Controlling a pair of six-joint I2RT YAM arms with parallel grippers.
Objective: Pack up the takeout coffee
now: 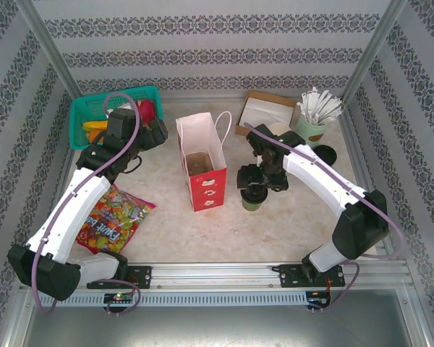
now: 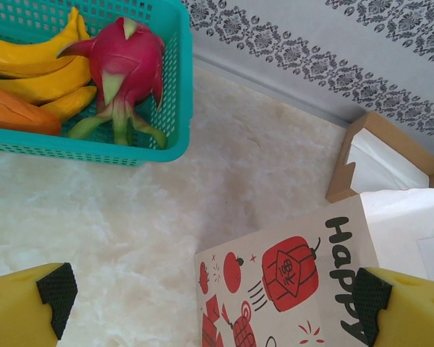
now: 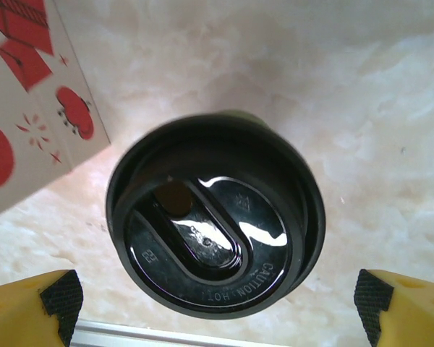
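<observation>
The right jaws stand wide, hovering straight above the coffee point(image 3: 213, 238) without touching it, probably lined up to grip it. The left jaws, also wide, hang by the bag point(image 2: 289, 282), near a fruit basket point(image 2: 175, 87). The coffee is a pale-green cup with a glossy black lid. It stands upright on the tabletop point(image 3: 362, 108) just beside the open bag, not yet packed.

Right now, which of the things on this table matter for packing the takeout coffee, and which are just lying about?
For the job:
takeout coffee
red-and-white paper bag, likely its destination

Lying about:
teal fruit basket
candy bag
cup of white sticks
cardboard box
</observation>
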